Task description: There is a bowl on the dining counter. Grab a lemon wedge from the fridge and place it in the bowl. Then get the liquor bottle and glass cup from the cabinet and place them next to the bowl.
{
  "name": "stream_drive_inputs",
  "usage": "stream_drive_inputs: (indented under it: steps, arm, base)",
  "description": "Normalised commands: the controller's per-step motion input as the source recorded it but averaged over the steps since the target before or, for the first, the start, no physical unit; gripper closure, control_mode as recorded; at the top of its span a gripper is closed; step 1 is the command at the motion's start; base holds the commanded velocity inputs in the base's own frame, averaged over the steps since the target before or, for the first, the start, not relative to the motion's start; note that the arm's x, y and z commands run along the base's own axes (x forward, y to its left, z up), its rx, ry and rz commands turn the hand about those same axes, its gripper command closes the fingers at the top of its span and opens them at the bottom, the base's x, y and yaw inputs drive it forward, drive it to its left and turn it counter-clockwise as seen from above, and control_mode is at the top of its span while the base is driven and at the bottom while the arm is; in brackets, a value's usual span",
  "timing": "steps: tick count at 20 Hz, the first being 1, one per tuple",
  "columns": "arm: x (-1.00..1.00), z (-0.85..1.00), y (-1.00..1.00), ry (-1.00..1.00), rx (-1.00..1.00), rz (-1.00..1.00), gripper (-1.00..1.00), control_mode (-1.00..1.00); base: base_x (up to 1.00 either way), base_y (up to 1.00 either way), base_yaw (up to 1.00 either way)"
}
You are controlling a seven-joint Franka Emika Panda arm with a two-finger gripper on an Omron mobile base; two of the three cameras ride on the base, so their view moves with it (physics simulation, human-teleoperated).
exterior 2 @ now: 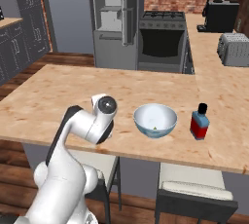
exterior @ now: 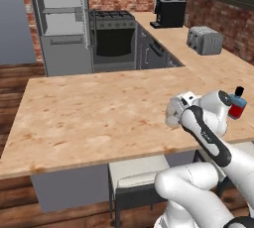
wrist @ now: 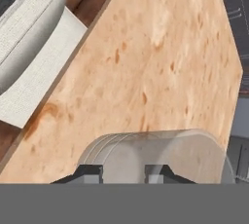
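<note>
My gripper (wrist: 124,172) is shut on the glass cup (wrist: 155,152), a clear tumbler held between the two fingertips just above the dining counter (wrist: 160,57), near its front edge. In the right base view my wrist (exterior 2: 103,107) hangs left of the white bowl (exterior 2: 155,120), which holds a small yellow lemon wedge (exterior 2: 154,129). The liquor bottle (exterior 2: 200,121), red with a black cap, stands upright to the right of the bowl. In the left base view the bottle (exterior: 237,104) shows past my arm, which hides the bowl.
The fridge (exterior: 62,19) stands open beyond the counter's far side, beside the black oven (exterior: 114,38). A toaster (exterior: 204,39) and a coffee machine (exterior: 168,11) sit on the side counter. Cushioned stools (exterior 2: 194,189) stand under the front edge. The counter's left half (exterior: 89,113) is bare.
</note>
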Motion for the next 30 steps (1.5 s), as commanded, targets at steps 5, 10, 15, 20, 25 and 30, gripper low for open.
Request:
stream_drive_inputs:
  steps: [5, 10, 15, 20, 25, 30]
  arm:
    - [0.41, -0.33, 0.00, 0.03, 0.00, 0.00, 1.00, -1.00]
    - [0.37, -0.28, 0.00, 0.01, 0.00, 0.00, 1.00, -1.00]
    - [0.30, -0.25, 0.00, 0.01, 0.00, 0.00, 1.00, -1.00]
    - [0.09, -0.21, -0.02, 0.04, 0.01, 0.00, 1.00, -1.00]
    - [0.00, -0.15, -0.09, 0.00, 0.04, 0.00, 1.00, -1.00]
    - [0.03, -0.24, -0.07, 0.00, 0.01, 0.00, 1.00, -1.00]
  base:
    - [0.00, 0.00, 0.00]
    - [0.00, 0.00, 0.00]
    - [0.00, 0.00, 0.00]
    - [0.00, 0.00, 0.00]
    - [0.00, 0.00, 0.00]
    - [0.00, 0.00, 0.00]
